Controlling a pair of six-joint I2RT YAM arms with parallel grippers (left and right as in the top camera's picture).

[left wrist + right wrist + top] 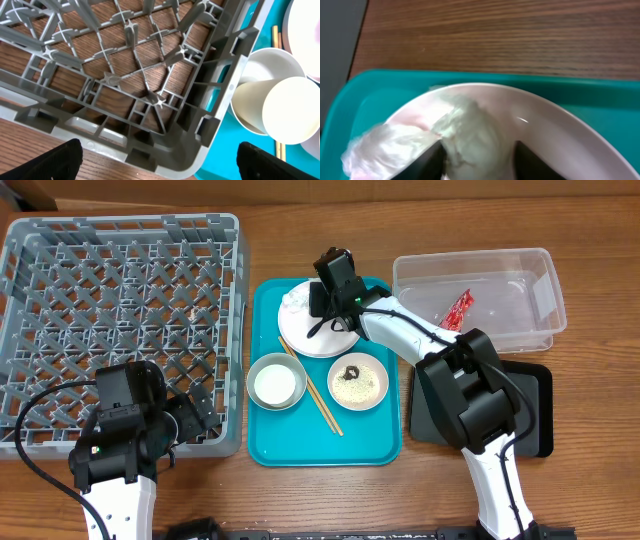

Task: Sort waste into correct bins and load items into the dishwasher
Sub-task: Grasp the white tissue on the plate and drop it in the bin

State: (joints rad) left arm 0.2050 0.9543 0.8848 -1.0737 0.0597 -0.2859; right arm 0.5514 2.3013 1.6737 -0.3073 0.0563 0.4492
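A crumpled white tissue (297, 302) (470, 140) lies on the round white plate (335, 342) (560, 135) at the back of the teal tray. My right gripper (318, 308) (479, 160) is down on the plate with its fingers still closing around the tissue. The red wrapper (457, 310) sits in the clear tub (480, 260). A pinkish bowl (358, 380) holds rice and a brown lump. The grey bowl (275, 383) (265, 60) has the white cup (285, 110) in it. Chopsticks (318, 395) lie between the bowls. My left gripper (200, 415) (160, 162) hangs open at the near right corner of the dishwasher rack (240, 330) (220, 100).
The teal tray (380, 445) (600, 95) stands between the rack and the bins. A flat black tray (535, 410) lies under the right arm, in front of the clear tub. Bare wooden table lies beyond the tray's far edge.
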